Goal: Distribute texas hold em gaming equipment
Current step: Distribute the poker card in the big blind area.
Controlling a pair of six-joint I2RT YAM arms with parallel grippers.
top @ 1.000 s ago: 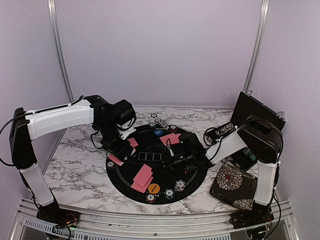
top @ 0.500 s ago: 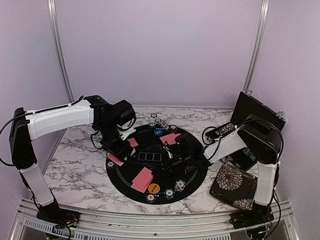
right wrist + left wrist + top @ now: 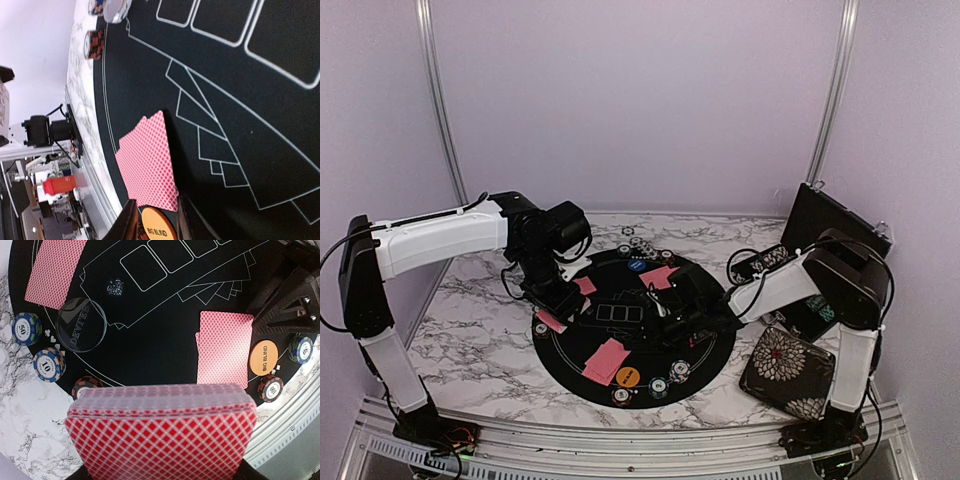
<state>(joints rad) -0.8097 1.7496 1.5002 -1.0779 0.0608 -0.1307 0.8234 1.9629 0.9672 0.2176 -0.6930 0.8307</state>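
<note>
A round black mat (image 3: 710, 345) carries the poker gear. My left gripper (image 3: 558, 306) hangs over the mat's left edge, shut on a thick deck of red-backed cards (image 3: 162, 435). My right gripper (image 3: 156, 206) hovers low over the middle of the mat (image 3: 260, 100), open with nothing between its jaws. Just beyond its fingers (image 3: 127, 222) lie a pair of face-down cards (image 3: 147, 162) and the orange BIG BLIND disc (image 3: 157, 230). More dealt cards (image 3: 658, 277) lie at the back. A clear dealer disc (image 3: 81, 331) and striped chip stacks (image 3: 49, 365) sit on the left rim.
A floral pouch (image 3: 788, 372) lies at the front right. Behind it an open black case (image 3: 835, 225) stands with a chip rack (image 3: 765, 262). More chip stacks (image 3: 658, 386) line the mat's near rim, and others (image 3: 638, 245) the far rim. Metal frame posts (image 3: 438, 110) stand at the corners.
My right gripper's jaws have parted and its arm has eased slightly to the right. The near pair of cards now lies flatter on the mat. My left arm has stayed put.
</note>
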